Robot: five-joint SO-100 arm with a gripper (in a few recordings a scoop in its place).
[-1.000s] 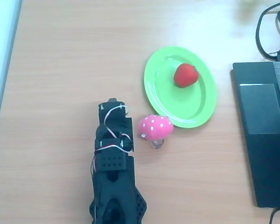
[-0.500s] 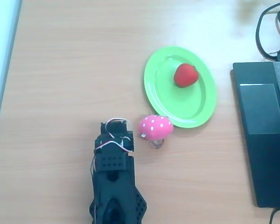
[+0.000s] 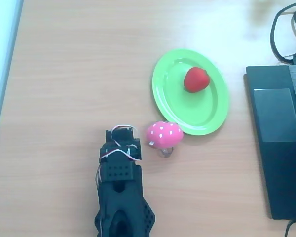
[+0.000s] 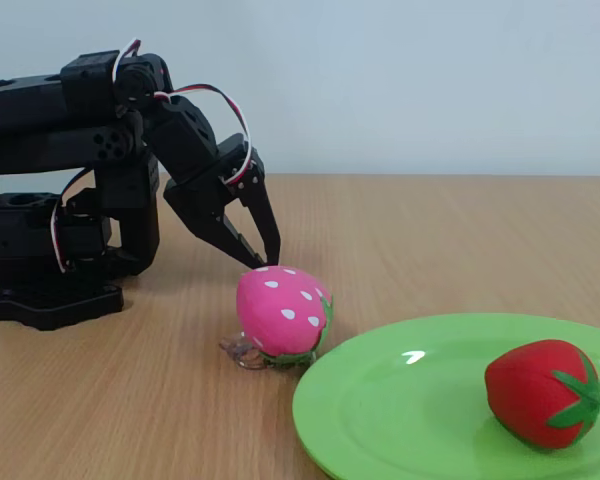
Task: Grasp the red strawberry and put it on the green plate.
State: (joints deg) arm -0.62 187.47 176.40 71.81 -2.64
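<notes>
Pink white-dotted toy [image 3: 164, 134] at plate's [image 3: 170, 101] 7 o'clock rim; red strawberry [image 3: 196, 79] on plate; my gripper [image 4: 263, 255] closed, empty, beside toy.

An office desk: wooden tabletop [image 3: 79, 74], laptop [image 3: 278, 143], cables [image 3: 283, 29].

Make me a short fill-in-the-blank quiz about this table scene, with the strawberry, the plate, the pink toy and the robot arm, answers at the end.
1. The red strawberry lies on the green ____.
2. The pink toy with white dots stands on the table just outside the green plate, between it and the ____.
3. The gripper holds ____.
4. In the overhead view, a dark ____ lies at the right edge of the table.

Missing words: plate; gripper; nothing; laptop
</notes>
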